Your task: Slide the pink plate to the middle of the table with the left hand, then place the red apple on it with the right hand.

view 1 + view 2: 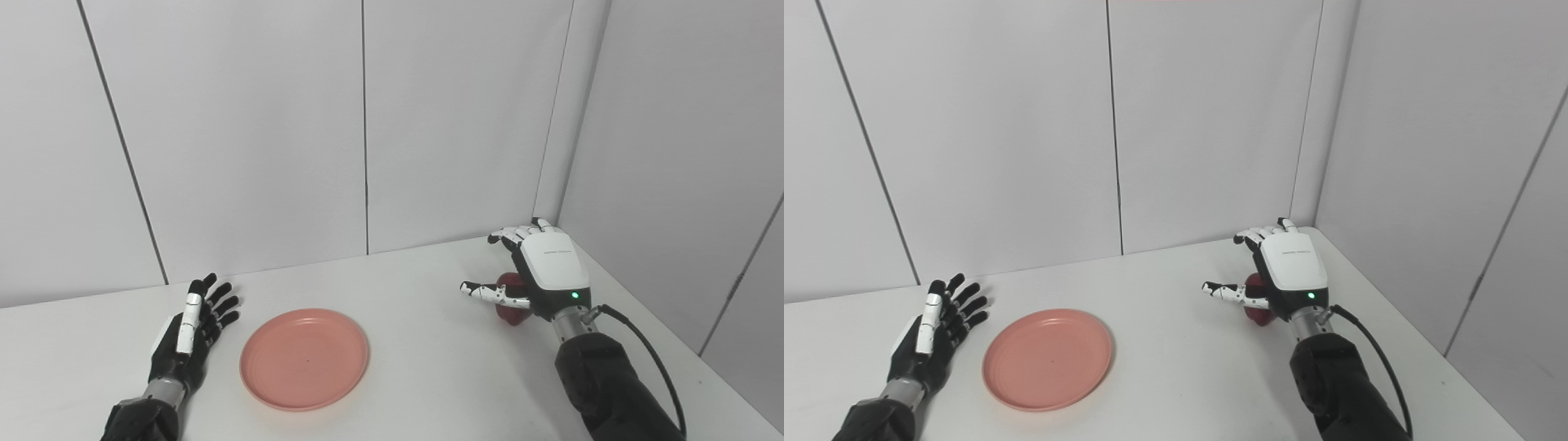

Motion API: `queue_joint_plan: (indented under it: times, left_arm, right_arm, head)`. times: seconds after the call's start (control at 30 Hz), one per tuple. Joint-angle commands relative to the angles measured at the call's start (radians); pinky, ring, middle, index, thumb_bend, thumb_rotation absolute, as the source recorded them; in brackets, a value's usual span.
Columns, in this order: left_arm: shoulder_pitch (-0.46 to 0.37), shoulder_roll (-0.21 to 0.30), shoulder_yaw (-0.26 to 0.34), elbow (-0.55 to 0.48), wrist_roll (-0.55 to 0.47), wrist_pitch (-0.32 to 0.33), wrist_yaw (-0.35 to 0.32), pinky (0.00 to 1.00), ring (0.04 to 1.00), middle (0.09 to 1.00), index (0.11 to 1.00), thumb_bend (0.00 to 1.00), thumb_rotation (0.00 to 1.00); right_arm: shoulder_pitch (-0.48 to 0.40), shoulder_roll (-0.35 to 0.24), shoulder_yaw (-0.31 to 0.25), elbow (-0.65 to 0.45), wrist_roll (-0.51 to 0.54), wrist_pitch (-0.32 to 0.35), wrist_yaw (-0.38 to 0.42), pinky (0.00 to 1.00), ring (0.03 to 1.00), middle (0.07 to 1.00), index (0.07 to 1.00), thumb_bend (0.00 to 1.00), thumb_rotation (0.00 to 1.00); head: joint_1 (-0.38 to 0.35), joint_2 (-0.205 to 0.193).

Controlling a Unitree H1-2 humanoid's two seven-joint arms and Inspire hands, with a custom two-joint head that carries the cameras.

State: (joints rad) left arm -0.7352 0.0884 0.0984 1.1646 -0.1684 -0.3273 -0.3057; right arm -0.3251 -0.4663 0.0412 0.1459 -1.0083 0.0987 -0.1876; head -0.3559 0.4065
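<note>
Pink plate (304, 358) lies flat on the white table (429, 367), nearest the camera and left of centre; it looks light, stiff and likely to slide easily. The left hand (193, 327) rests just beside its rim, fingers spread, empty. Farther right, the red apple (510, 306) sits under the right hand (539, 269), whose fingers arch apart over it, not yet clamped; smooth and round, it wants an enclosing grasp
</note>
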Motion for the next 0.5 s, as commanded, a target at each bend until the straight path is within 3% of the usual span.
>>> queue_joint_plan:
  times: [0.0,0.47]
  left_arm:
    - [0.093,0.004,-0.009,0.059,0.014,0.119,0.015,0.84,0.883,0.931,0.974,0.71,0.96]
    - [0.092,0.008,-0.021,0.065,0.016,0.113,0.022,0.84,0.878,0.927,0.982,0.70,0.97]
  right_arm:
    - [-0.056,-0.033,-0.003,0.002,-0.003,0.021,-0.033,0.90,0.784,0.756,0.690,0.88,0.91]
    - [-0.121,-0.044,0.027,0.170,0.066,0.011,-0.078,0.83,0.761,0.740,0.711,0.88,0.90]
  head:
    - [0.002,-0.001]
    - [0.006,-0.001]
